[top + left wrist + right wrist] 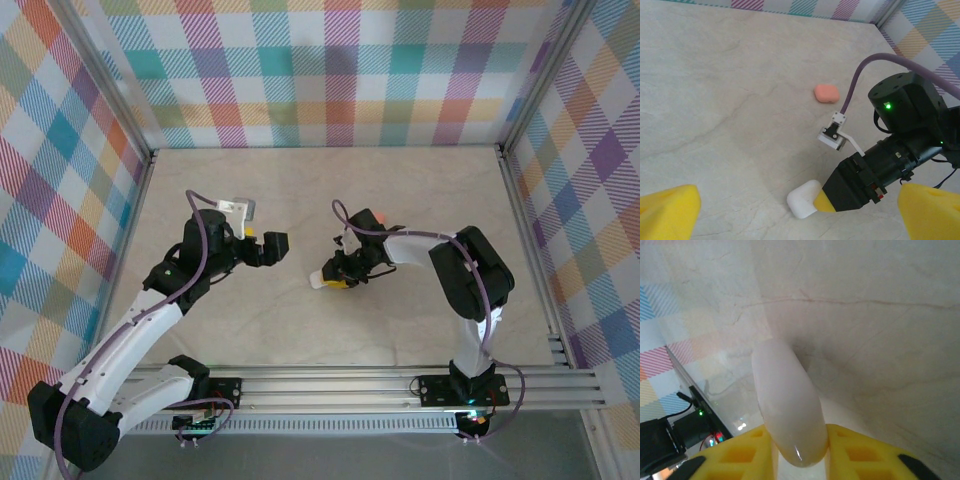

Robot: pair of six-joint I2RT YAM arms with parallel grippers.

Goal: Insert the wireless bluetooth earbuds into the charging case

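The pale marbled bench (300, 330) takes most of the top view, with checked walls (330, 70) around it. Two arms stand at its near edge. The left arm (135, 335) goes up and inward, and the right arm (470, 270) bends to the left, toward the middle of the bench.

The left jaws are wide apart and hold nothing. In the left wrist view their two yellow pads (667, 210) sit in the bottom corners, both cut off by the edge of the picture.

The right jaws are closed on the white charging case (802, 200). In the right wrist view one yellow finger (865, 457) presses on each side of it. They grip one end, and the other end sticks out ahead. This case is low over the middle of the bench, between the two sets of jaws. Whether it touches the surface, I cannot tell.

I count two cases: the white one and one salmon-pink case (826, 93). The pink one lies on the bench farther back, apart from both jaws, and in the top view the right arm hides part of it. Both cases look shut, so their insides are hidden.
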